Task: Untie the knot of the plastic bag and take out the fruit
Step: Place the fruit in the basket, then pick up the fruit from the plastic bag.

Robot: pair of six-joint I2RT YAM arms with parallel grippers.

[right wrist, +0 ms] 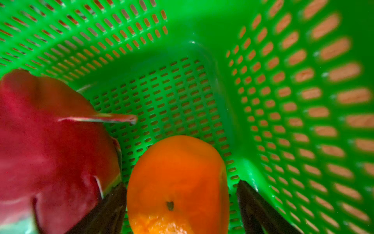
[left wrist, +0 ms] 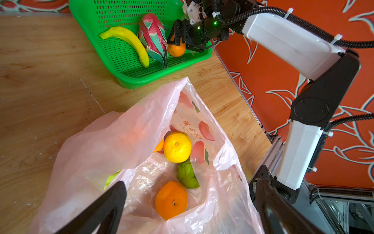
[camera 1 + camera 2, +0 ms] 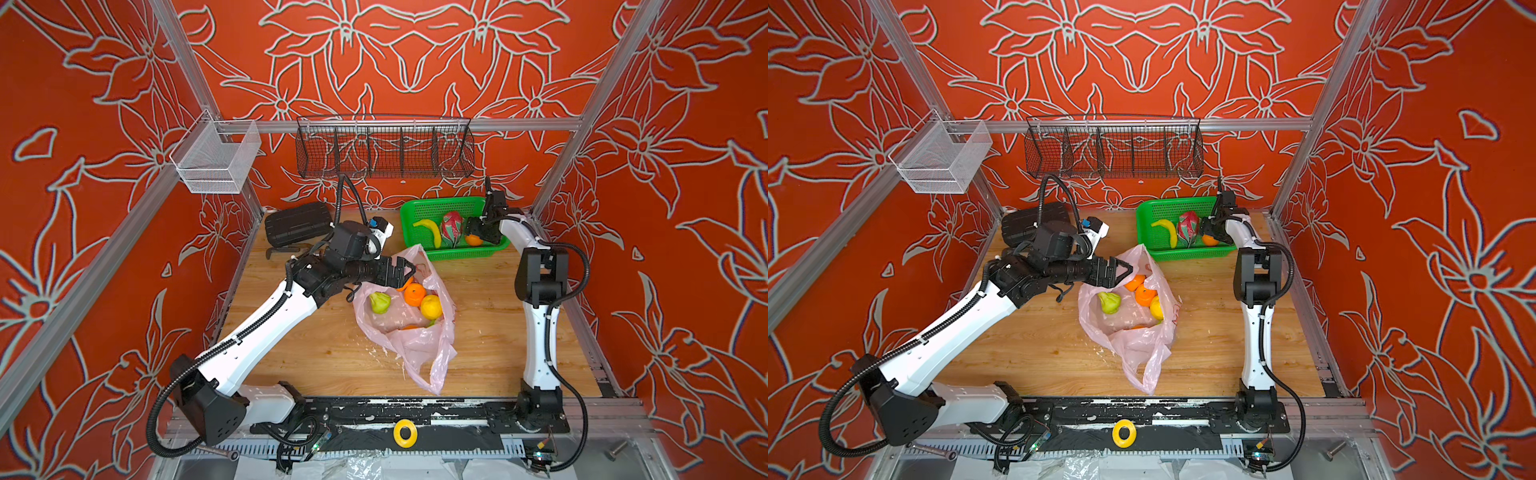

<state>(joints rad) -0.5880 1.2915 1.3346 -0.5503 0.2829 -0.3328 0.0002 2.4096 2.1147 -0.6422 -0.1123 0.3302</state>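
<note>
Bag lay mid-table, mouth open, no knot seen. Inside: oranges, pear, bumpy green fruit. Left gripper hovered at the mouth, jaws spread, empty. Right gripper sat in basket, jaws slack either side of an orange. Film likely limp, slippery; fruit firm, apt to roll. Best hold: topmost orange, across its middle.

Top views overhead, sharing table; left wrist above bag; right wrist, blurry, seemingly inside basket
</note>
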